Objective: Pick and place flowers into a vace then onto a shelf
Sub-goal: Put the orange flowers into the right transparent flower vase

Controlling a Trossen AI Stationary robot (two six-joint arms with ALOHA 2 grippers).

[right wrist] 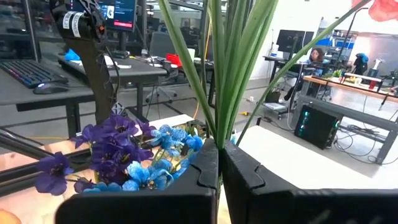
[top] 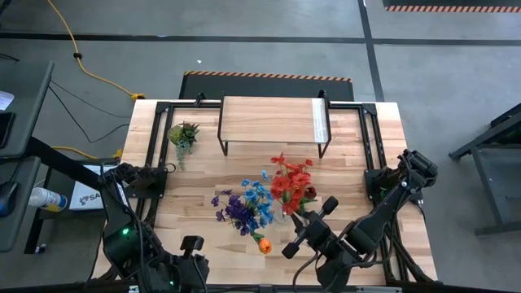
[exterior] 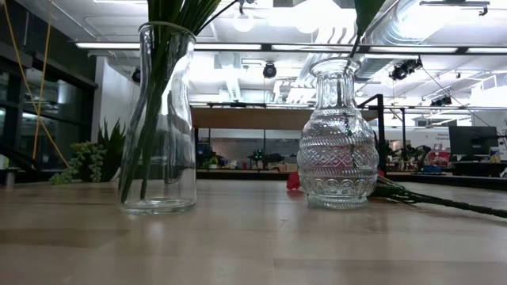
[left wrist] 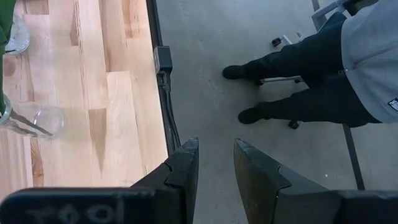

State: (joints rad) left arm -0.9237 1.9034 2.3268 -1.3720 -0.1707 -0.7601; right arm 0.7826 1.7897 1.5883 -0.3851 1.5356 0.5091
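Red flowers stand upright on green stems, and my right gripper is shut on those stems above a patterned glass vase. A plain glass vase to its left holds the blue and purple flowers. An orange flower shows near the table's front. Another red flower lies on the table behind the patterned vase. The shelf stands at the far middle. My left gripper hangs open over the table's near edge. My right gripper pinches the bunch of green stems between its two fingers. The fingers come in level from the table's near right and lie across the stems. The bunch stands upright with the blooms above, and a thin stem reaches down inside the patterned vase.
A small spiky potted plant sits at the far left, beside the shelf. Long green stems lie on the table to the right of the patterned vase. A person's legs show on the floor beyond the table's edge.
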